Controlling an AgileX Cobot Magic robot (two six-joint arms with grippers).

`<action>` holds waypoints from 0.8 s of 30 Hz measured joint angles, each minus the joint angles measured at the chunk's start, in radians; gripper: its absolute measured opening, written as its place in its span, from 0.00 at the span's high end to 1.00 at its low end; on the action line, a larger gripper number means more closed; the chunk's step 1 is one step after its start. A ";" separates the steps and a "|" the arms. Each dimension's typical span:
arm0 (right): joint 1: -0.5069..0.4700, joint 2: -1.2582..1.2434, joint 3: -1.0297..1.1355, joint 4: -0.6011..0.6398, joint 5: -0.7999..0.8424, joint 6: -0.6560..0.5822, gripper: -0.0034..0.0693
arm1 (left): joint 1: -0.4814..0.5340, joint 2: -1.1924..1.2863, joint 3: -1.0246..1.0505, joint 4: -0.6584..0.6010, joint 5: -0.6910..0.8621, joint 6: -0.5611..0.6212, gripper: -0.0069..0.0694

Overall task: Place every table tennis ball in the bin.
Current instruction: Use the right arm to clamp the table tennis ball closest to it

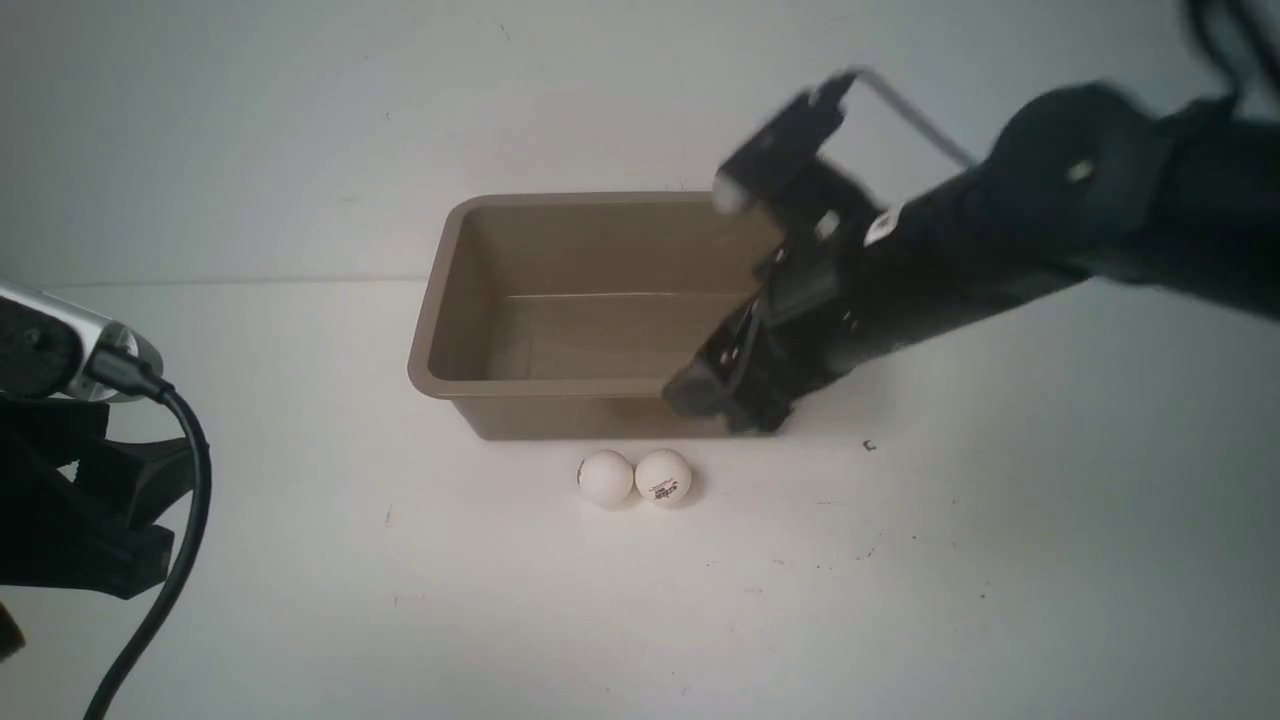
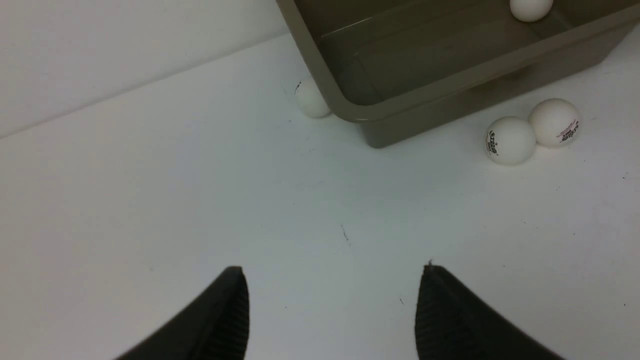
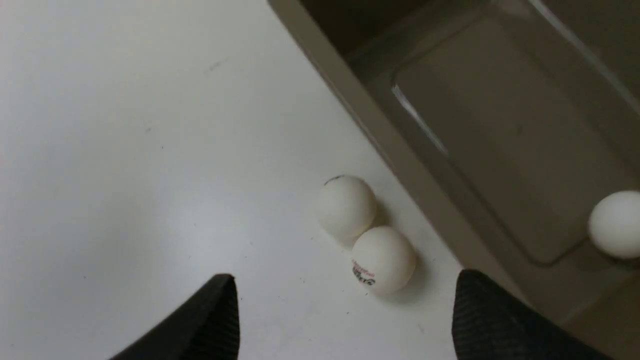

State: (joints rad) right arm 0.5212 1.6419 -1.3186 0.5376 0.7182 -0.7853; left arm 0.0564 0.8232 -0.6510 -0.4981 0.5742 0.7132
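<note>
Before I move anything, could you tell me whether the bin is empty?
Not empty: the right wrist view shows a ball inside the bin.

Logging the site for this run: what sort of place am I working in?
Probably a robot test bench, not a home: a plain white surface, a robot arm on either side, and only a bin and small balls.

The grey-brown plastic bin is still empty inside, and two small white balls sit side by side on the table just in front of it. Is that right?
Not quite: the grey-brown plastic bin holds one small white ball, as both wrist views show. The two small white balls in front of it are as you say.
</note>
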 joint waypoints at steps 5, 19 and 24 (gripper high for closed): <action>0.000 -0.190 0.000 -0.157 0.022 0.159 0.25 | 0.000 0.000 0.000 0.000 0.000 0.000 0.38; 0.000 -0.427 0.086 -0.396 0.331 0.490 0.25 | 0.000 0.000 0.000 0.000 0.000 0.000 0.38; 0.000 -0.427 0.248 -0.342 0.176 0.473 0.25 | 0.000 0.000 0.000 0.000 0.000 0.000 0.38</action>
State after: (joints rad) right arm 0.5212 1.2151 -1.0708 0.1958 0.8941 -0.3127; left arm 0.0564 0.8232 -0.6510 -0.4981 0.5742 0.7132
